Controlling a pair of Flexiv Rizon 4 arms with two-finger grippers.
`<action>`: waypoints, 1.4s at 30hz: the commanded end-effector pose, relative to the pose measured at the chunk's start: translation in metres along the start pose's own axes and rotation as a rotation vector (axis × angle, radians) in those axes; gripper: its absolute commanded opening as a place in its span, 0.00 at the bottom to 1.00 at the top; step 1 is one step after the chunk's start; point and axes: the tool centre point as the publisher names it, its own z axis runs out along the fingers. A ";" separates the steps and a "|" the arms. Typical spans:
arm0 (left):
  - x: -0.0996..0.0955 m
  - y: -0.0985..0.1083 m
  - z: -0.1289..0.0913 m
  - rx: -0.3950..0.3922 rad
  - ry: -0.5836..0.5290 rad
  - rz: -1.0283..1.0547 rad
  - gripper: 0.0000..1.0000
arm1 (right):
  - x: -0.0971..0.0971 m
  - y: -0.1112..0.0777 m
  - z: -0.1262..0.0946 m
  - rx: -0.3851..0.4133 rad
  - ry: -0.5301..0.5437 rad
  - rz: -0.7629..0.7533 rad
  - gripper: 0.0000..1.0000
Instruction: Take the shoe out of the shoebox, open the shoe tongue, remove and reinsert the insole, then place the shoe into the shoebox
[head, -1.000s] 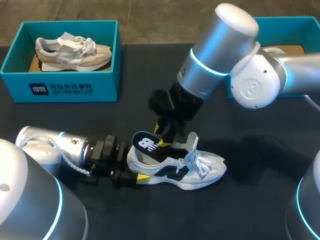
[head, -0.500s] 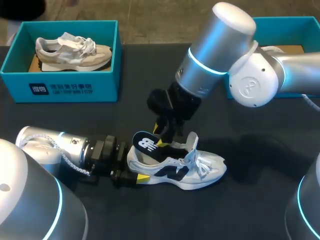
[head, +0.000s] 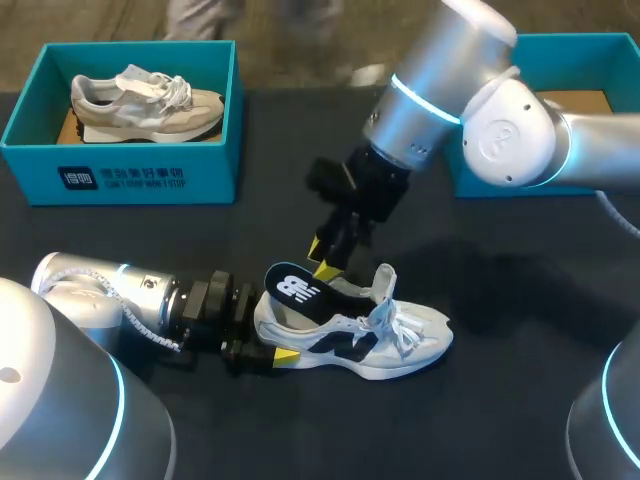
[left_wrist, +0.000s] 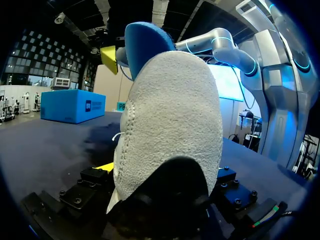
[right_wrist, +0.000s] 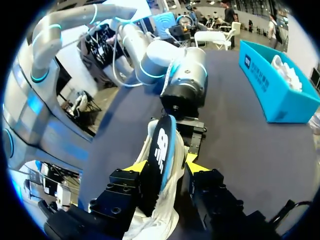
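A white-and-black mesh sneaker (head: 370, 345) with a fuzzy, rounded heel lies on the dark worktop (head: 520, 300) — the left fingers (head: 283, 356) clamp that heel from both sides. A flat black oval insole (head: 292, 290) juts from its collar. The right fingers (head: 326, 268), spread apart, have shifted slightly sideways by the insole since a second ago.

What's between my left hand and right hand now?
Head view: the dark insole sticks up from the heel of the white shoe, between the left hand and right hand.
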 end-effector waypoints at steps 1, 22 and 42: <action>0.000 0.001 0.000 -0.001 -0.002 -0.001 0.00 | -0.010 -0.001 0.010 0.000 0.041 0.012 0.45; 0.000 0.001 0.000 -0.001 -0.002 -0.001 0.00 | 0.000 -0.004 0.035 0.000 0.136 0.069 0.35; 0.000 0.001 0.000 -0.001 -0.002 -0.001 0.00 | 0.007 0.005 0.034 -0.041 0.164 0.022 0.00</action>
